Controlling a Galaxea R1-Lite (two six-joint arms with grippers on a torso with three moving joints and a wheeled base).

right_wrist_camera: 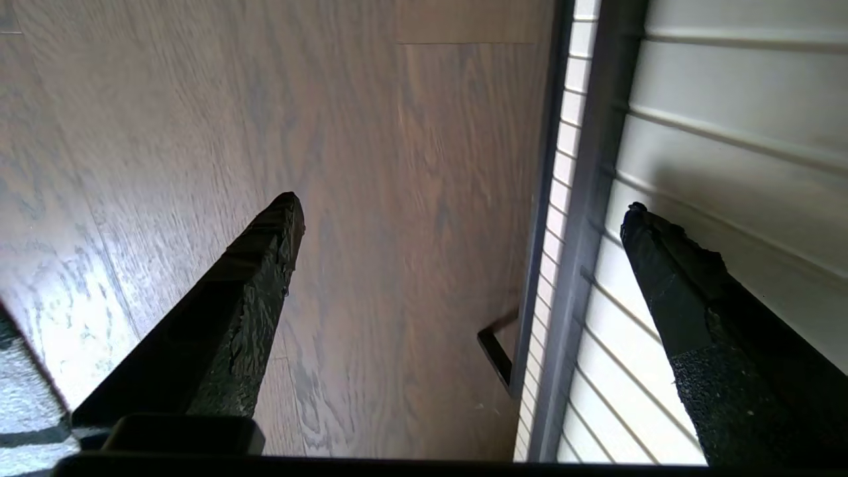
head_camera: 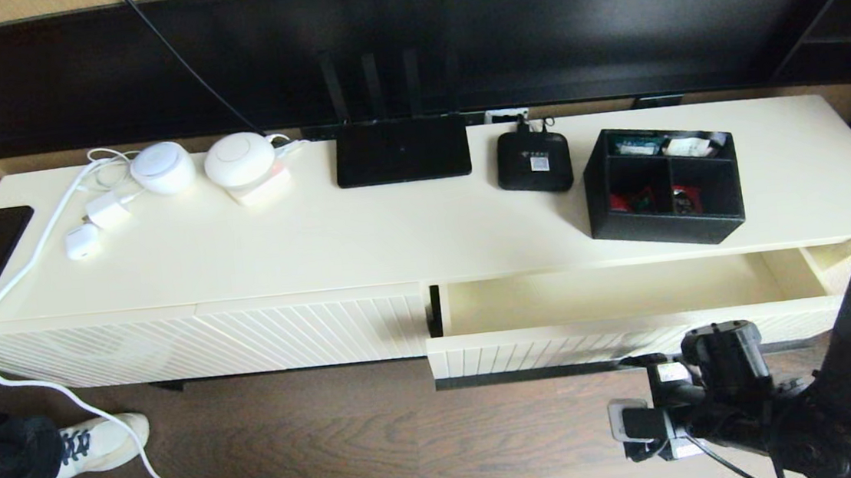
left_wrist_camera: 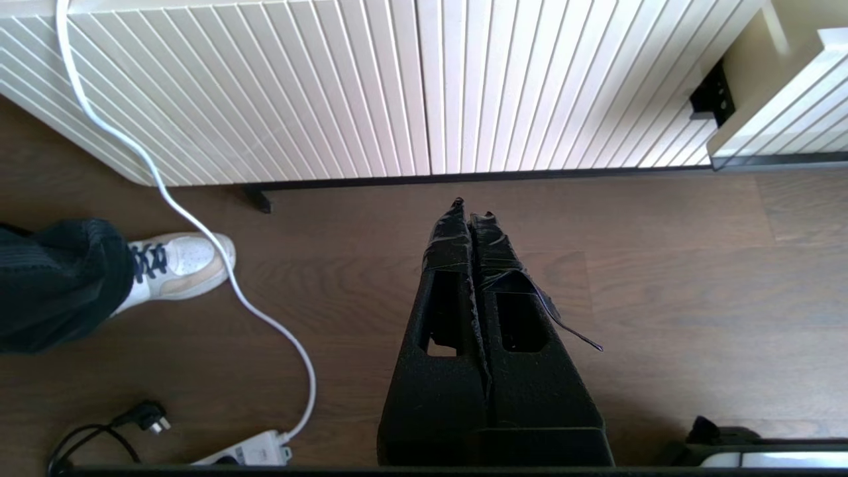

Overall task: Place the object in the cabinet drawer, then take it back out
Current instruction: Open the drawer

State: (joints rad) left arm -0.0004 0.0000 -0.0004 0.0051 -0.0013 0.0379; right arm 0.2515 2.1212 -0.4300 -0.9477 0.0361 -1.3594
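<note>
organizer box (head_camera: 663, 184): on cabinet above open drawer (head_camera: 615, 293) | right end effector (right_wrist_camera: 457, 218): spread, before drawer | left end effector (left_wrist_camera: 472, 211): closed, empty

Cream cabinet top (head_camera: 394, 234) bearing organizer box (head_camera: 663, 184)

Head view: high, facing forward and down over whole cream cabinet top (head_camera: 364, 237), open cabinet drawer (head_camera: 615, 295) near right, floor (head_camera: 336, 447) nearest.
Left wrist view: low, near floor (left_wrist_camera: 695, 278), facing ribbed cabinet front (left_wrist_camera: 371, 86); shares white cable (left_wrist_camera: 199, 232), person's shoe (left_wrist_camera: 179, 265), drawer corner (left_wrist_camera: 775, 106) with head view.
Right wrist view: very close beside drawer front (right_wrist_camera: 715, 146) and handle strip (right_wrist_camera: 589, 199), facing down along it to floor.
</note>
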